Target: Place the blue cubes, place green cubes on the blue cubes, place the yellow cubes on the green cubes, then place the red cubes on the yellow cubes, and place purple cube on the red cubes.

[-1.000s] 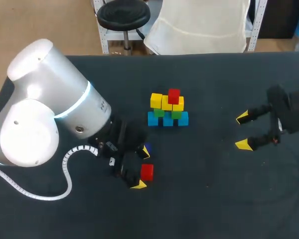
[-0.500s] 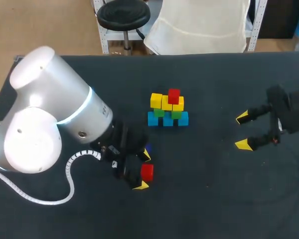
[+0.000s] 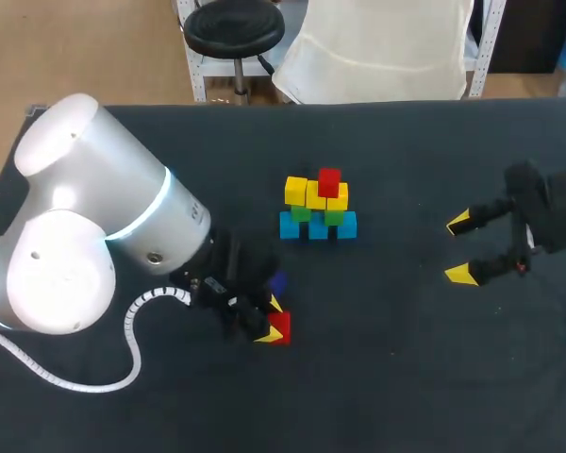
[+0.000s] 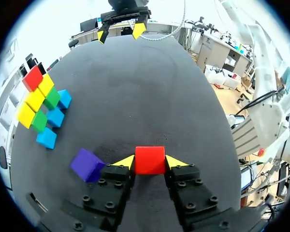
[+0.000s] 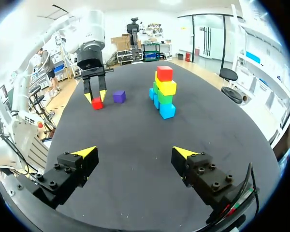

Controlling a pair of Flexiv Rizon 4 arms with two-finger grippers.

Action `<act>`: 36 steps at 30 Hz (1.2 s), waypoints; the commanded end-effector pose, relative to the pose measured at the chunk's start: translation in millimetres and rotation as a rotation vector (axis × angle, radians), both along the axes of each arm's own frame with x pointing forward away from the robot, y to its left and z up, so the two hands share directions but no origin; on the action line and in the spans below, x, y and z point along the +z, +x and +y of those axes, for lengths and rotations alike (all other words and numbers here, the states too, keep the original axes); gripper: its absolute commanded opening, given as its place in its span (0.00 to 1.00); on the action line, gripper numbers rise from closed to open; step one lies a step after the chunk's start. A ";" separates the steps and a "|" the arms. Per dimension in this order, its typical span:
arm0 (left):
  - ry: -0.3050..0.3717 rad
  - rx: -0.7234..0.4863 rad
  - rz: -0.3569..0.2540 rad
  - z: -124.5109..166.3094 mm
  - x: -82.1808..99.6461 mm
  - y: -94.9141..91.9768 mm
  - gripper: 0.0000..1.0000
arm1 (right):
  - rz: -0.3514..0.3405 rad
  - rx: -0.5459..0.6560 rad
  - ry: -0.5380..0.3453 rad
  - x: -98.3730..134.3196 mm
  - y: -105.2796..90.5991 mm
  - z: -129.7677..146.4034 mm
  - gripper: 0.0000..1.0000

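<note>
Gripped red cube w/ left gripper, tips on both sides. Risked bumping purple cube just beside one finger on lift, or toppling stack ahead w/ off-centre drop. Right gripper: fingers spread apart.

Bright, even light from overhead; my left arm gleams white, and the dark bench carries only faint shadows.
</note>
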State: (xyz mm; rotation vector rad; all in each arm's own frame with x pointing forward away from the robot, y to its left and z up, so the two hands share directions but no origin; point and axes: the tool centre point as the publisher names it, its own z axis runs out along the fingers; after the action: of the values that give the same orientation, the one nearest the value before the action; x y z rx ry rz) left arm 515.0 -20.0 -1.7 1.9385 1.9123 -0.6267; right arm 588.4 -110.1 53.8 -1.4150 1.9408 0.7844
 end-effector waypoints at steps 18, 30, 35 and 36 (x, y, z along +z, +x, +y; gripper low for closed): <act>0.039 0.036 -0.007 30.6 76.9 61.9 0.00 | 0.000 0.002 0.004 -1.2 1.2 0.0 1.00; 0.051 0.023 -0.068 35.8 112.5 141.2 0.00 | 0.000 0.002 0.004 -1.2 1.2 0.0 1.00; 0.037 -0.008 -0.078 26.3 115.6 161.9 0.00 | 0.000 0.002 0.004 -1.2 1.2 0.0 1.00; 0.033 -0.011 -0.079 25.1 115.6 165.1 0.00 | 0.000 0.002 0.004 -1.2 1.2 0.0 1.00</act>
State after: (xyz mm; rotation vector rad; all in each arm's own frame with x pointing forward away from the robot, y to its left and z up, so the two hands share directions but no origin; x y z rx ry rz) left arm 662.4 11.4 117.0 1.9323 1.8760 -0.4727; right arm 588.5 -110.1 53.7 -1.4150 1.9404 0.7851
